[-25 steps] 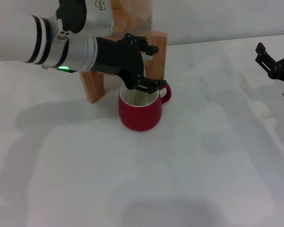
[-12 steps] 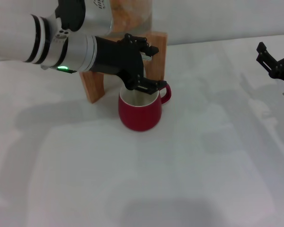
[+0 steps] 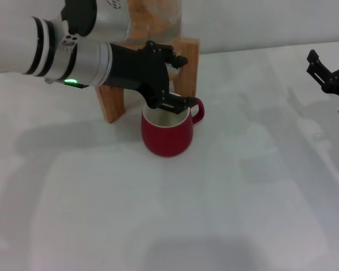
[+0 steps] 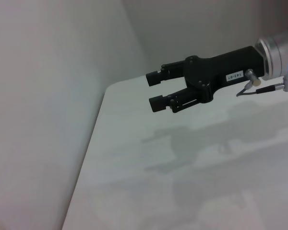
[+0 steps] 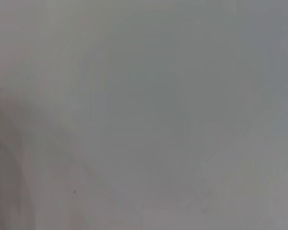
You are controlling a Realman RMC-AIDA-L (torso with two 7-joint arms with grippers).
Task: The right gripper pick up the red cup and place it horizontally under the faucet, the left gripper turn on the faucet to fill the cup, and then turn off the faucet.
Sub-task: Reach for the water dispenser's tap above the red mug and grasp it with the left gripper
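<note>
At the back middle of the white counter (image 3: 214, 214), the red cup (image 3: 166, 132) stands upright, mouth up, white inside showing, its small loop handle turned toward the robot's right. It sits just in front of the wooden stand (image 3: 113, 101), which carries a glass jar (image 3: 155, 17) with orange contents; the faucet itself is hidden behind the arm, can't make it out. The left gripper (image 3: 174, 80) reaches in from the left, right over the cup's rim, jaws spread apart: one finger up near the stand's top bar, the other low at the cup's back rim by the handle. Whether that lower finger touches the cup, can't tell. Nothing visibly clamped between them. Green light glows on the underside of the left arm's housing. The right gripper (image 3: 327, 70) is parked far off at the right edge of the counter, well apart from the cup; in the left wrist view the right gripper (image 4: 156, 90) shows side-on above bare counter, jaws apart, holding nothing. Right wrist view shows only a blank grey surface.
</note>
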